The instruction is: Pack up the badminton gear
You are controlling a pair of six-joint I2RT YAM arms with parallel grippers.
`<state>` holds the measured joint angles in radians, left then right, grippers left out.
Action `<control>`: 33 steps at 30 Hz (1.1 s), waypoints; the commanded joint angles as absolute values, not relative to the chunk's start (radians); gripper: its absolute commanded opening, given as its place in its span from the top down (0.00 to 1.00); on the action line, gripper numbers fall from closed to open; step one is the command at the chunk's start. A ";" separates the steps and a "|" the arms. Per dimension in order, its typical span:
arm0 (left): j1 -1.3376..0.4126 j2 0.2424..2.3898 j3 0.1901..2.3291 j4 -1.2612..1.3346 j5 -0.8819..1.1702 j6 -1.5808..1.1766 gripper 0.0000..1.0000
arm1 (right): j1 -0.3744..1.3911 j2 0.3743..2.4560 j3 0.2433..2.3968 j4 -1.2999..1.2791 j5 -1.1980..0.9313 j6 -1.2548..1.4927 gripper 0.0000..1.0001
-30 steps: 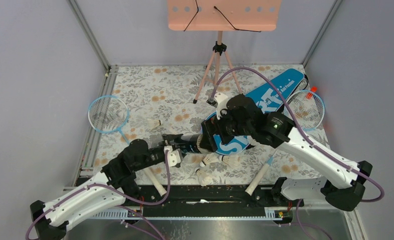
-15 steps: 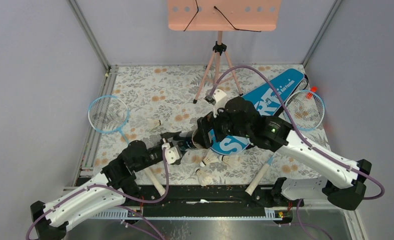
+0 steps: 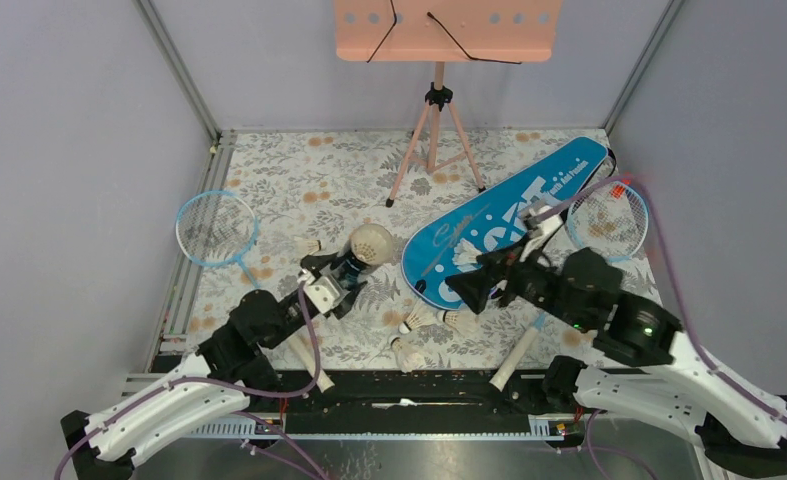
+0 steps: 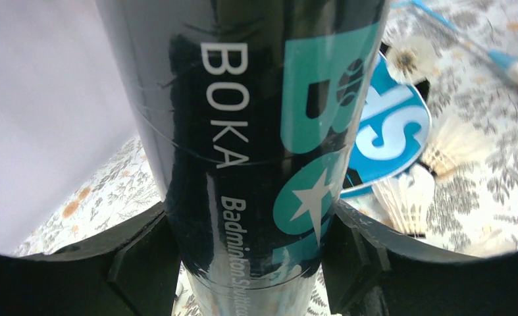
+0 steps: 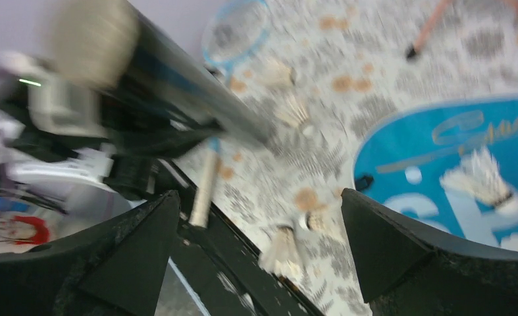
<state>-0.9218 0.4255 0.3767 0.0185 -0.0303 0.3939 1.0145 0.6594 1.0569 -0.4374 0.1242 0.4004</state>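
Note:
The black tube point(image 3: 354, 268) lettered BOKA stands tilted above the mat, its pale round end point(image 3: 372, 243) uppermost. My left gripper point(image 3: 337, 290) is shut on the tube point(image 4: 256, 131), one jaw on each side of it. The right gripper point(image 3: 476, 290) hangs open and empty over the near end of the blue SPORT bag point(image 3: 509, 225). Through its jaws point(image 5: 262, 257) I see the tube point(image 5: 177, 92), the bag point(image 5: 453, 164) and a shuttlecock point(image 5: 480, 174) lying on the bag. Loose shuttlecocks point(image 3: 419, 318) point(image 3: 459, 320) point(image 3: 406, 352) lie near the front. One racket point(image 3: 216, 227) lies left, another point(image 3: 609, 215) right.
A pink tripod stand point(image 3: 439, 100) rises at the back centre, its legs point(image 3: 409, 170) on the flowered mat. One more shuttlecock point(image 3: 309, 246) lies left of the tube. The rackets' white handles point(image 3: 309, 365) point(image 3: 514, 362) reach the black front rail point(image 3: 409, 400). Grey walls close in both sides.
The right gripper has drawn back from the tube's end, rightward and up, over the bag. The left gripper has swung the tube up and to the left, so its pale end now faces upward.

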 commanded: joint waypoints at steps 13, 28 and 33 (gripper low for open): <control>-0.923 0.340 0.337 0.242 -0.412 0.042 0.75 | 0.958 1.253 0.829 -0.245 0.169 0.547 0.08; -0.923 0.412 0.371 0.174 -0.426 0.058 0.80 | 0.957 1.447 0.821 -0.167 0.053 0.582 0.45; -0.923 0.442 0.382 0.169 -0.423 0.067 0.86 | 0.958 1.424 0.830 -0.184 0.079 0.576 0.72</control>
